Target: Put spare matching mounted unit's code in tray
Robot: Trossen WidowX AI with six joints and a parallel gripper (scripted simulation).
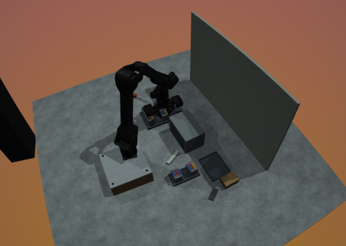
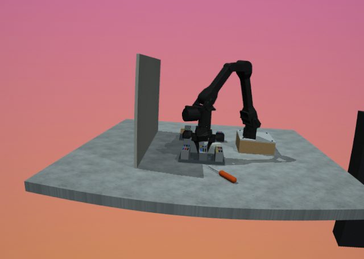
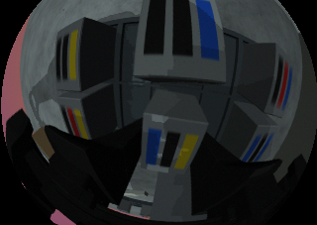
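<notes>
My gripper (image 1: 163, 111) (image 2: 203, 144) (image 3: 170, 124) is down in the far rack (image 1: 151, 123) (image 2: 201, 161). It is shut on the middle spare (image 1: 164, 112) (image 2: 202, 148) (image 3: 170, 146), a grey block with blue, black and yellow stripes. Other striped spares stand close around it, such as one with black and blue stripes (image 3: 178, 34) behind it. The mounted unit (image 1: 186, 130) is a grey box just beside this rack; its back is hidden. The dark tray (image 1: 214, 165) lies further forward near the wall.
A second rack (image 1: 184, 173) with two spares stands left of the tray. A brown block (image 1: 228, 179), a dark plate (image 1: 213, 193) and a white strip (image 1: 172, 157) lie nearby. A tall grey wall (image 1: 237, 78) (image 2: 146, 109) stands at the right. An orange-handled screwdriver (image 2: 227, 176) (image 1: 135, 95) lies beyond the far rack.
</notes>
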